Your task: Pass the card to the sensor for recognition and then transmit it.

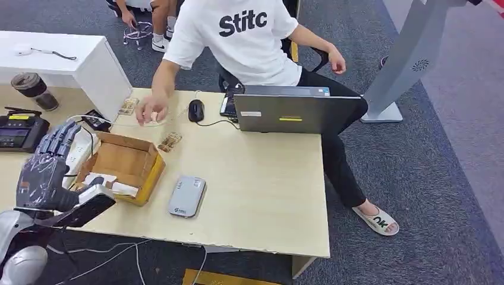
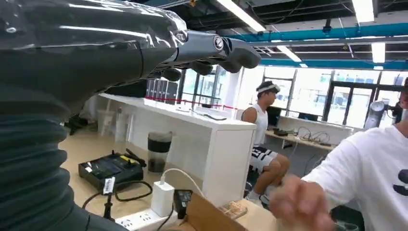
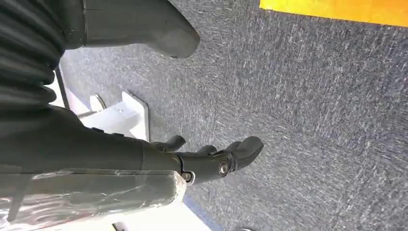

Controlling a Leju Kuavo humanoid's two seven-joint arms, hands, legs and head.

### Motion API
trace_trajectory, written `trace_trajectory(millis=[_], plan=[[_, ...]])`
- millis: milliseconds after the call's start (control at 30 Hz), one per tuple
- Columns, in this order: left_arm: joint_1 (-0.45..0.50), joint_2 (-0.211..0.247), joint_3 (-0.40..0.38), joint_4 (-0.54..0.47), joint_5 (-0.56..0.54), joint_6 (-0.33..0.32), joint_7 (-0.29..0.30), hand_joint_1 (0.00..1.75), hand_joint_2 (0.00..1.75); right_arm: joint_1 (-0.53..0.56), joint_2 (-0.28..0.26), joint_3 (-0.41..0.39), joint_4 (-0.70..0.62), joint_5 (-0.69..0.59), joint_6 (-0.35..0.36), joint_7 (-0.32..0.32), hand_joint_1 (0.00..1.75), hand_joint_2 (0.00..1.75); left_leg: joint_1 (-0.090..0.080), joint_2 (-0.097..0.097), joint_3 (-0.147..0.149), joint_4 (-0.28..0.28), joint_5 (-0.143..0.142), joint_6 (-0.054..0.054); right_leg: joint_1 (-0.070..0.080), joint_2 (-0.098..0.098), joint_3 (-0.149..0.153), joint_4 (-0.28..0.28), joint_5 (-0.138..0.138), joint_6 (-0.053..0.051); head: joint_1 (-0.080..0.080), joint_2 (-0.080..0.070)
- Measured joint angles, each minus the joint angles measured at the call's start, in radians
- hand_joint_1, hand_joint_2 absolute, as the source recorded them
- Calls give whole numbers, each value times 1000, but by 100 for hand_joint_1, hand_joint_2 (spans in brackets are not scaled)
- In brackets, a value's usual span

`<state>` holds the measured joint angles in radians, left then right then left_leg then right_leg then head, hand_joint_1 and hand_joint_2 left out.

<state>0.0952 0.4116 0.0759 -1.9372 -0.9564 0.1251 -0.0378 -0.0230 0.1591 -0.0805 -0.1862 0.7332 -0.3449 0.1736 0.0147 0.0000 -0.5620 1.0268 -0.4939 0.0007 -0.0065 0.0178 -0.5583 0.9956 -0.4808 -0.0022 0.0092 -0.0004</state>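
My left hand point(image 1: 44, 169) is raised over the table's left front corner, beside an open cardboard box point(image 1: 128, 155). Its fingers point(image 1: 57, 138) point up and hold nothing; in the left wrist view the fingers point(image 2: 211, 50) stretch out bare. White flat pieces point(image 1: 110, 184) lie in the box; I cannot tell whether they are cards. The grey card sensor point(image 1: 186, 195) lies flat on the table just right of the box. My right hand point(image 3: 211, 159) hangs over grey carpet, fingers loosely apart and bare.
A person in a white T-shirt point(image 1: 243, 35) sits behind the table, one blurred hand point(image 1: 151, 113) over its far left part. A laptop point(image 1: 282, 110), a mouse point(image 1: 196, 110), a power strip point(image 2: 144, 219) and a black device point(image 1: 21, 130) are nearby.
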Motion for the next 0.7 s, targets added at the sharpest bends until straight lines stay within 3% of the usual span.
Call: trace_trajectory(millis=[300, 700], plan=[[109, 1, 1, -46, -23, 15, 21, 0, 175, 0, 2, -16, 0, -10, 0, -1, 0, 175, 0, 0, 0, 0, 0, 0, 0, 0, 0, 0, 0, 0, 0, 0], [210, 17, 15, -64, -48, -33, 55, 0, 175, 0, 4, -30, 0, -10, 2, -4, 0, 175, 0, -1, 0, 0, 0, 0, 0, -2, 1, 0, 0, 0, 0, 0]])
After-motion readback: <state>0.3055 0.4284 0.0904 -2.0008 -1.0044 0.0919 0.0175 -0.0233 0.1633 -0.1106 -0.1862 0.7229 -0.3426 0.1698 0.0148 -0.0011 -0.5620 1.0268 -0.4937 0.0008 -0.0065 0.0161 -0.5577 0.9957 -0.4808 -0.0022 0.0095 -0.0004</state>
